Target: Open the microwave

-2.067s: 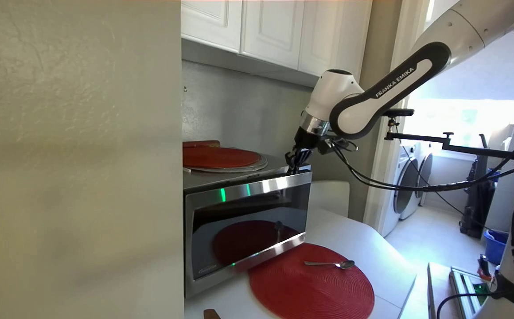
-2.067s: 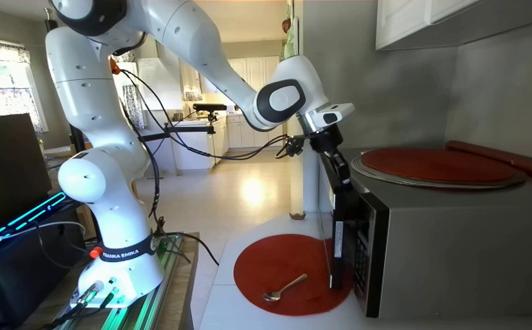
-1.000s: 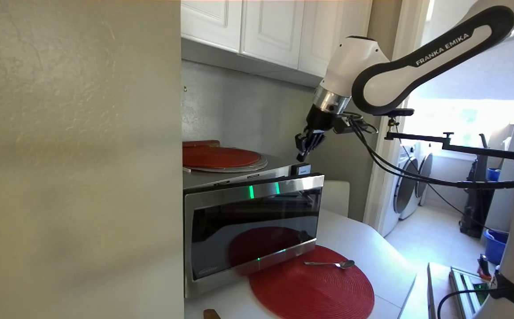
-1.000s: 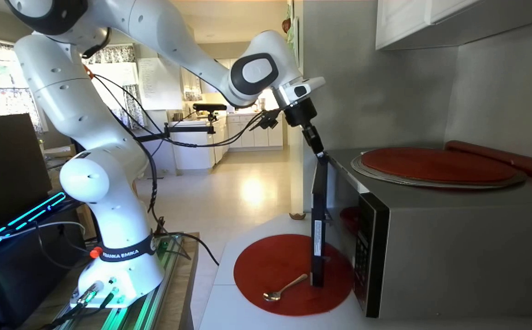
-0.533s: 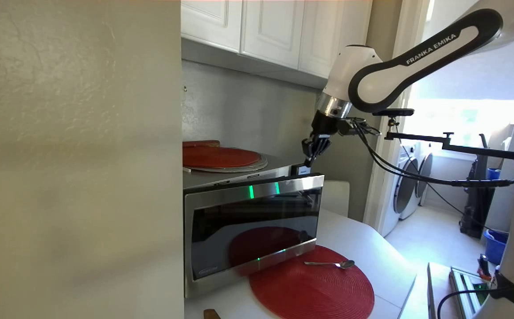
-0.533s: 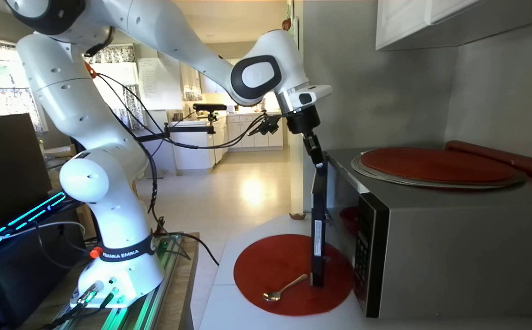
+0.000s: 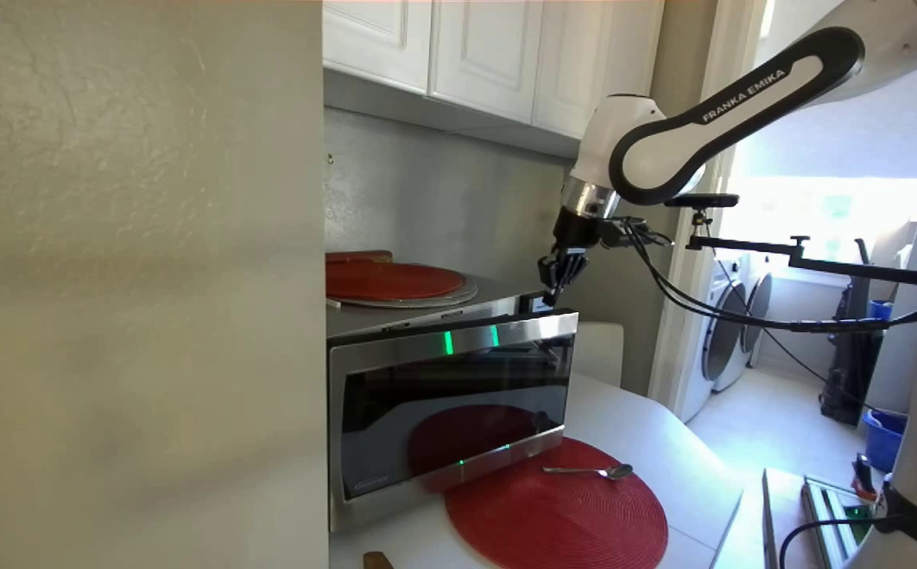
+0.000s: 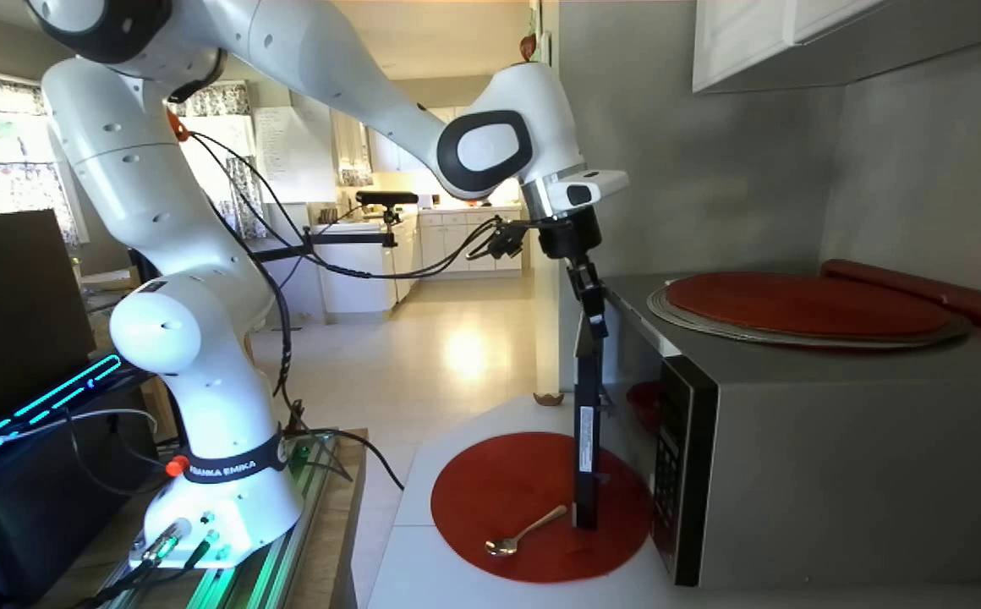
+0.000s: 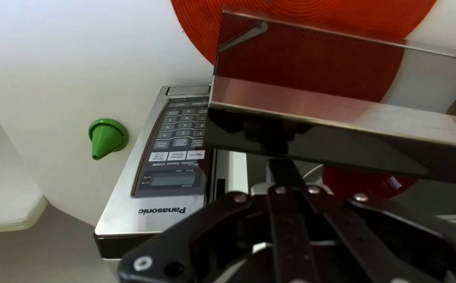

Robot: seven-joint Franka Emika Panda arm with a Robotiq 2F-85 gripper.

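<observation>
The microwave [image 8: 837, 482] stands at the table's edge, its top also visible in an exterior view [image 7: 498, 294]. Its steel-framed dark glass door [image 7: 458, 403] is partly open, swung out sideways over a red mat; in an exterior view I see the door edge-on [image 8: 588, 423]. The wrist view shows the keypad panel [image 9: 173, 145] and the door's top edge [image 9: 330, 153]. My gripper [image 8: 597, 326] is shut and empty, pointing down by the door's top edge near its free end. In the wrist view the fingers [image 9: 285, 173] reach toward the door's inner side; whether they touch it is unclear.
The round red mat [image 8: 490, 474] with a spoon [image 8: 524, 533] lies in front. A red bowl-like thing [image 9: 363, 182] shows inside the microwave. Red round plates [image 8: 803, 304] lie on top. White cabinets [image 7: 486, 55] hang above. A green cone [image 9: 106, 137] is beside the keypad.
Between two seconds and one second ago the door swung further open and my gripper rose off it. Since then the door is still, and the gripper has come down toward the door's inner side.
</observation>
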